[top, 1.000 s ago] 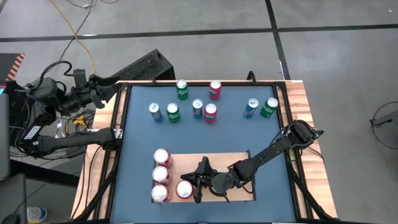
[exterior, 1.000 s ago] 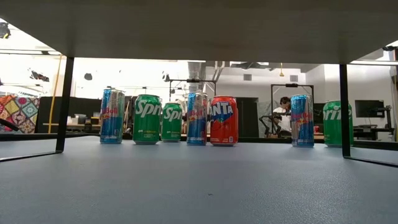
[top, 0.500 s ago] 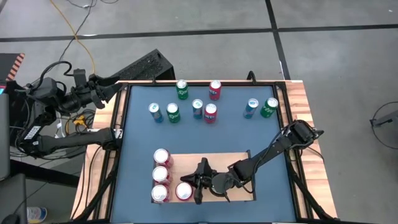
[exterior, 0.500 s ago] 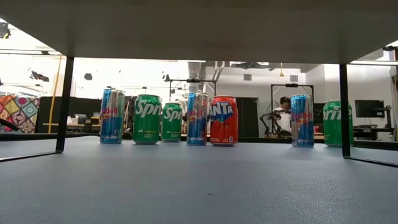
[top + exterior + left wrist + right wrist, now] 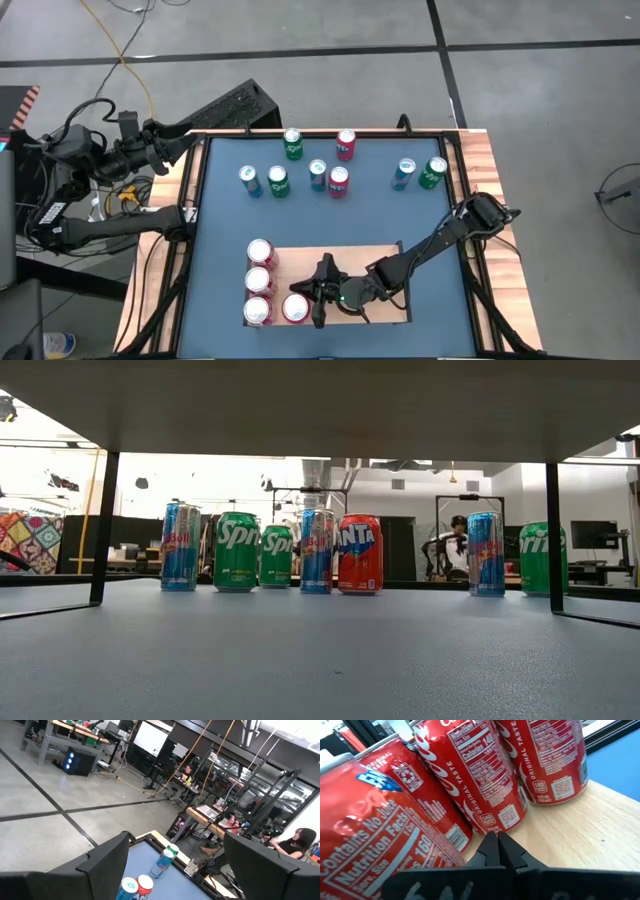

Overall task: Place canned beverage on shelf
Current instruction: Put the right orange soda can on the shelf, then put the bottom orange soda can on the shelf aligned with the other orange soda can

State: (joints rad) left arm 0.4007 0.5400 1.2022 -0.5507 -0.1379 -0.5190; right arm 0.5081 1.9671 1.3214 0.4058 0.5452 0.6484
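The right gripper (image 5: 322, 292) lies low over the shelf (image 5: 375, 256), its fingers (image 5: 496, 851) pressed together on nothing, tips just beside the red cans. That looks like an empty hand next to a can just set down, or nudging it into line; which of the two I cannot tell.

Four red cans stand on the shelf: a column of three (image 5: 259, 281) along its left edge and a fourth (image 5: 295, 306) just beside the nearest of them, touching or nearly so. Packing them tight from one corner leaves the rest of the board bare for more rows.

Farther off, eight cans (image 5: 338, 181) wait loose on the blue table top (image 5: 220, 220), spaced apart so fingers can get round each: three green, three slim blue, two red.

The left gripper (image 5: 160, 140) waits off the table's far left corner, fingers (image 5: 95, 865) spread and empty.
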